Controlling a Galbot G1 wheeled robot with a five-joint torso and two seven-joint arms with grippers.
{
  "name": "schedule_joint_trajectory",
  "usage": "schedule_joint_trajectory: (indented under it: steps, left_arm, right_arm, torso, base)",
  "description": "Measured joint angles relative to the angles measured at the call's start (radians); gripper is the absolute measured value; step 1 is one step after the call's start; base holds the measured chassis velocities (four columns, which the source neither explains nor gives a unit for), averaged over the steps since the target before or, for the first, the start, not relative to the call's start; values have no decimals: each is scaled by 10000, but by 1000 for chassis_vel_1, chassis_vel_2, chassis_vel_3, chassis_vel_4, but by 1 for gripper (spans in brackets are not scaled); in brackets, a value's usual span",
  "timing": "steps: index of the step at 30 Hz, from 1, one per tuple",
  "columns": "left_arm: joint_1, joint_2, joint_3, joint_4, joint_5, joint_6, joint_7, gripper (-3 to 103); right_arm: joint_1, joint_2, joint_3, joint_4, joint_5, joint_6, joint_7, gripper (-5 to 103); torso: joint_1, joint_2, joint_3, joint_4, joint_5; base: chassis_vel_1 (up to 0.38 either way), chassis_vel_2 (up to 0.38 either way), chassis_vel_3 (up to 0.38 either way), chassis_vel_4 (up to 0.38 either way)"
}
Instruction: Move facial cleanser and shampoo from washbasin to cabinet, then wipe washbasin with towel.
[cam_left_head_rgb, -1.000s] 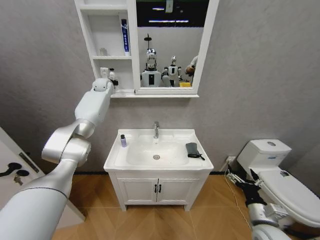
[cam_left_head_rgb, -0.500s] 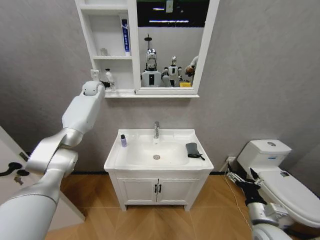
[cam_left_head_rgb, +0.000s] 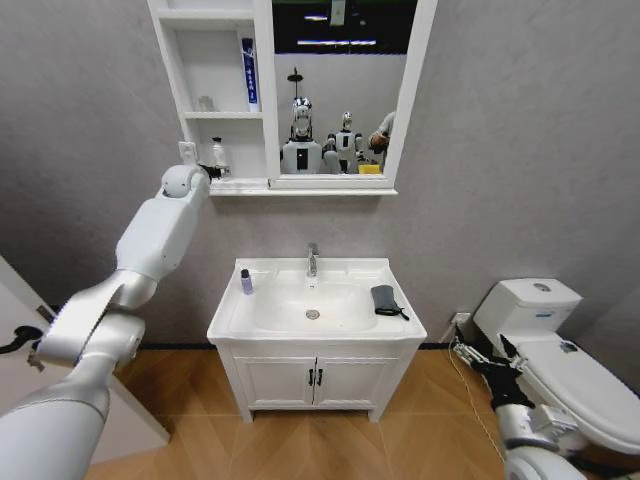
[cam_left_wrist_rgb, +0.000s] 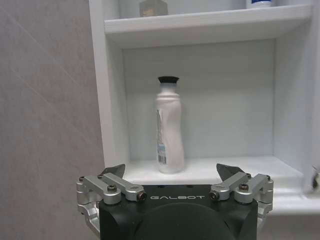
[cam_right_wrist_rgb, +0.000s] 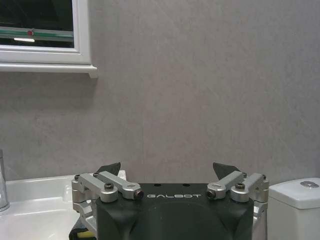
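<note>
Here the left end effector (cam_left_wrist_rgb: 171, 172) is raised in front of the lowest open shelf of the white wall-hung cabinet (cam_left_head_rgb: 268, 100), its two fingers spread wide with nothing between them. In the left wrist view, a white plastic bottle with a black cap (cam_left_wrist_rgb: 169, 126) stands upright on that shelf, just beyond the fingertips and apart from them. In the head view the same bottle (cam_left_head_rgb: 217, 156) stands near the shelf's front edge, just past the end of the left arm. One shelf higher, a tall white tube with a blue label (cam_left_head_rgb: 250, 69) stands upright against the cabinet's inner wall, next to the tall framed mirror panel (cam_left_head_rgb: 340, 90).

Below, the white rectangular ceramic washbasin (cam_left_head_rgb: 316, 300) carries a chrome tap (cam_left_head_rgb: 312, 260) at the back of its oval bowl. A small dark purple bottle (cam_left_head_rgb: 246, 282) stands upright on the rim at the robot's left of the bowl. The small dark grey folded towel (cam_left_head_rgb: 385, 299) lies on the rim at the right of the bowl, its thin cord trailing toward the front corner.

The right end effector (cam_right_wrist_rgb: 166, 175) is held low beside the washbasin, facing the grey wall, fingers wide apart and empty. A white toilet (cam_left_head_rgb: 555, 340) stands to the right.
</note>
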Motion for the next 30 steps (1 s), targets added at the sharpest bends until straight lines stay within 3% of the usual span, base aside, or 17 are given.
schedule_joint_trajectory:
  steps: [1,3,4,6,7,9,10,12,15,18,20,22,30]
  left_arm:
    - [411,442,-10,-750,-301,-16,4,100]
    - [1540,1542,-92,-2220,-609,-608,488,100]
    - [1540,1542,-92,-2220,-609,-608,488,100]
    - [2921,2596,-378,-3333,-667,-1175,940,100]
    - [2921,2596,-378,-3333,-667,-1175,940,100]
    - [4831,3342,-1105,-4383,-590,-1622,1123,100]
    - [4831,3342,-1105,-4383,-590,-1622,1123,100]
    - [7001,3680,-1996,-5502,-324,-1919,1155,100]
    - [7970,3729,-2547,-6016,-138,-2030,1149,100]
    - [10608,3445,-4035,-7273,415,-2268,881,100]
    - [10922,3274,-4090,-7432,471,-2301,750,100]
    - [11345,2831,-4111,-7777,576,-2380,467,100]
    - [12825,1266,-4271,-8379,1266,-2793,-257,100]
  right_arm:
    - [21,9,-19,4,39,-18,3,100]
    - [121,21,-66,-28,63,-27,4,100]
    - [121,21,-66,-28,63,-27,4,100]
    - [261,2,-126,-133,84,7,52,100]
    - [261,2,-126,-133,84,7,52,100]
    - [345,-6,-170,-185,85,113,100,100]
    - [345,-6,-170,-185,85,113,100,100]
    - [296,72,-186,-186,78,216,111,100]
    - [263,104,-196,-188,42,300,112,100]
    - [105,198,-131,-217,-117,424,-28,100]
    - [-35,320,-47,-140,-119,429,-94,100]
    - [-260,567,82,13,-123,494,-208,100]
    - [-220,586,-27,201,-125,511,-226,100]
  torso:
    - [0,0,0,-2,-2]
    - [-1,0,-1,1,-2]
    - [-1,0,-1,1,-2]
    - [-1,0,-1,7,-4]
    - [-1,0,-1,7,-4]
    - [-1,1,-1,8,-2]
    - [-1,1,-1,8,-2]
    - [-1,1,0,0,-10]
    - [0,0,0,-5,-6]
    - [-2,1,-1,10,-3]
    - [-3,1,-1,12,2]
    - [-2,2,-1,-12,1]
    - [-5,3,-1,5,0]
  base:
    - [0,0,0,0]
    - [0,0,0,0]
    - [0,0,0,0]
    - [0,0,0,0]
    - [0,0,0,0]
    - [0,0,0,0]
    - [0,0,0,0]
    - [0,0,0,0]
    - [0,0,0,0]
    - [0,0,0,0]
    - [0,0,0,0]
    - [0,0,0,0]
    - [-20,21,20,-13]
